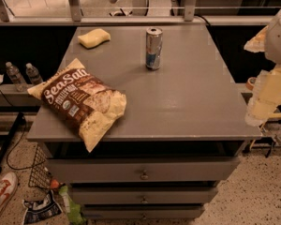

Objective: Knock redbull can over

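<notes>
The can [153, 48] stood upright at twelve o'clock on the table [192, 97], so the knock was not yet done. The gripper [263, 100] hung off the three o'clock edge, well apart; it was open and empty

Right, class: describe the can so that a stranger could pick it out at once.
On top of the grey cabinet, near the back, stands the can, right of a sponge; the gripper hangs beyond its right edge. Unlike the flat sponge and bag, it is upright, slim, silver and blue.
</notes>
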Robot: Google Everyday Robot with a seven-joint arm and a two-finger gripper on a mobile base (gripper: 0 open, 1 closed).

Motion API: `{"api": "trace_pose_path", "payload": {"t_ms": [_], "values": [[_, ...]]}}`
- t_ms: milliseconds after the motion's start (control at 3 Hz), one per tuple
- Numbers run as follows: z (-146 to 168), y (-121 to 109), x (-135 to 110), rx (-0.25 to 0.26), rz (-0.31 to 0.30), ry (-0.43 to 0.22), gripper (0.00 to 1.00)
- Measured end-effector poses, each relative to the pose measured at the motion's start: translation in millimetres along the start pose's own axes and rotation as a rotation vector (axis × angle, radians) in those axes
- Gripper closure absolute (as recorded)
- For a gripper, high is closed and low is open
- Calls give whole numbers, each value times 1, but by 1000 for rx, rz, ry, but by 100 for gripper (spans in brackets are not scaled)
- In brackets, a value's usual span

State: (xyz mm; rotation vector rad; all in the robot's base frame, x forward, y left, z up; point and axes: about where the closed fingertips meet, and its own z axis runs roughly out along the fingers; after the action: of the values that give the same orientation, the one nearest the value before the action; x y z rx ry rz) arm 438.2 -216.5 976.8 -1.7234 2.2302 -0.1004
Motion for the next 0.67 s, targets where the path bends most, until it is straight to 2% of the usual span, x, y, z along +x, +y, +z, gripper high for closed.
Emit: {"api": "trace_pose_path", "payload": {"t_ms": [333,667], "values": [[0,0,0,0,0,0,0],[10,-8,-6,17,63,-68,0]]}}
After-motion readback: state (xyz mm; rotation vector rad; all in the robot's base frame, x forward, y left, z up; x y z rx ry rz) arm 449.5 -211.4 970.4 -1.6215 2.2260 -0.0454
